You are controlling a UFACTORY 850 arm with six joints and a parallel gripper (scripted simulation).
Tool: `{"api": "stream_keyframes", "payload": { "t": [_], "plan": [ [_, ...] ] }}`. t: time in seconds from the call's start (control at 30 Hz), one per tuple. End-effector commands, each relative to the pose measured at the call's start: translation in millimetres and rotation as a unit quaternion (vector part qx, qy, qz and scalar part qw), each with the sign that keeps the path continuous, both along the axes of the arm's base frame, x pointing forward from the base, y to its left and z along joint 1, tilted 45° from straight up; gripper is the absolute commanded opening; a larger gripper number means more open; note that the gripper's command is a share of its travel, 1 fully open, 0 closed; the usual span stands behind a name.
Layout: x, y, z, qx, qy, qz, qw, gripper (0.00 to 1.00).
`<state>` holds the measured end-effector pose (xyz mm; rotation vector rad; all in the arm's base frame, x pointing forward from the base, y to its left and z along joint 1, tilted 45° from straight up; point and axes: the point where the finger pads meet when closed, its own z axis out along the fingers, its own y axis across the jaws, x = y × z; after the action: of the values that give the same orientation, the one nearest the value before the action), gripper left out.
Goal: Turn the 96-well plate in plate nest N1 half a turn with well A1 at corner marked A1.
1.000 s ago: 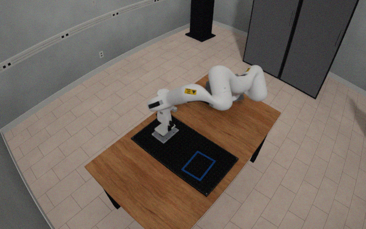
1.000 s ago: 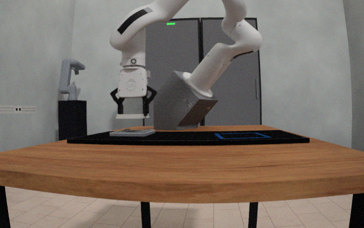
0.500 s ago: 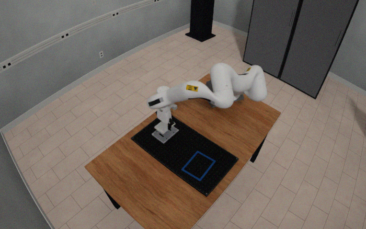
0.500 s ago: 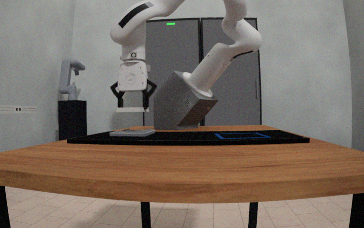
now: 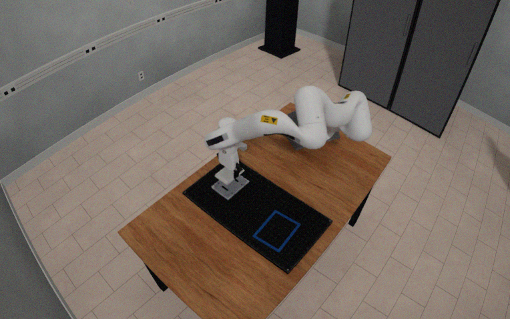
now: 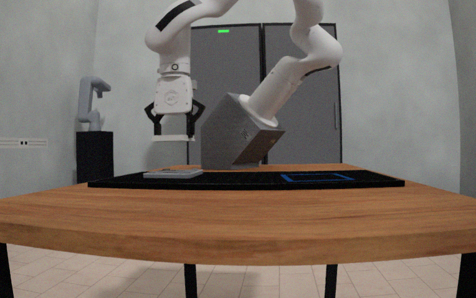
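Observation:
My gripper (image 5: 229, 172) (image 6: 172, 135) points straight down and is shut on the white 96-well plate (image 5: 222, 175) (image 6: 172, 138). It holds the plate level and well above the grey plate nest N1 (image 5: 226, 193) (image 6: 173, 173). The nest lies empty at the back left end of the black mat (image 5: 244, 210) (image 6: 245, 185), straight below the plate. The plate's cut-off corner and the nest's A1 mark are too small to make out.
A blue outlined rectangle (image 5: 264, 223) (image 6: 316, 180) is marked on the mat's right half. The arm's grey base block (image 6: 228, 140) stands on the wooden table (image 5: 187, 255) (image 6: 228, 217) well behind the mat, far from the gripper.

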<state>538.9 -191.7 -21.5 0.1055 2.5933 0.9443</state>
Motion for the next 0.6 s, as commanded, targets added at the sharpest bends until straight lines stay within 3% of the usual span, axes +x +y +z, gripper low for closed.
{"api": "stream_keyframes", "payload": {
  "t": [0.0,0.17,0.57],
  "plan": [
    [0.4,-1.0,0.7,-0.001,-0.001,0.0,1.0,0.0],
    [1.5,6.5,7.2,-0.016,-0.026,0.029,0.999,0.0],
    [4.9,31.5,28.9,-0.016,-0.026,0.029,0.999,0.0]
  ]
}}
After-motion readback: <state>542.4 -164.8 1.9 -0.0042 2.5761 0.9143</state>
